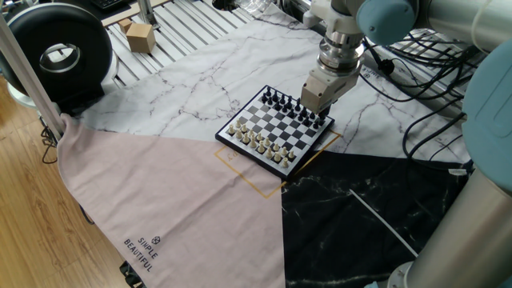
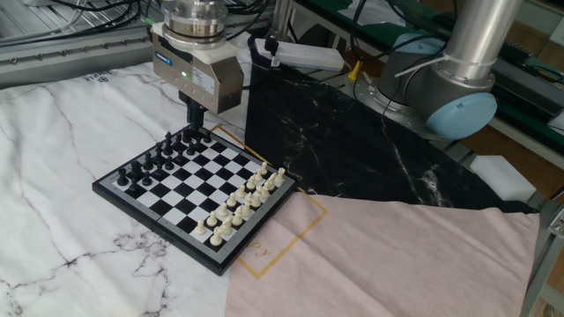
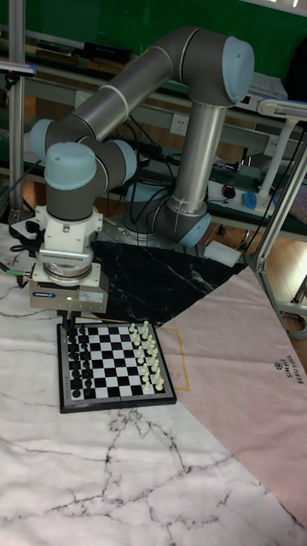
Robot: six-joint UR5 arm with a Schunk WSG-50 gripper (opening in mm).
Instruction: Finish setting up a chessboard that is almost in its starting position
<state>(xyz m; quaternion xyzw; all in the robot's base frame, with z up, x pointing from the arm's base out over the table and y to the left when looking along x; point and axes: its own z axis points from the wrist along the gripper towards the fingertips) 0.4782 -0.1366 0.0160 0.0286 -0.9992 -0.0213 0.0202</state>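
The chessboard lies on the white marble cloth, with black pieces in its far rows and cream pieces in its near rows. In the other fixed view the chessboard has its black rows at the back left and its cream rows at the front right. My gripper hangs straight down over the corner of the black back row. Its thin dark fingers stand close together, just above the pieces. No piece can be made out between them. The tall fixed view puts the gripper over the far left corner of the chessboard. The gripper body hides the fingertips in one fixed view.
A thin orange square outline is drawn on the cloths beside the board. Black marble cloth and pink cloth adjoin it. The arm's base and cables stand behind. A black round device and a small cardboard box sit far left.
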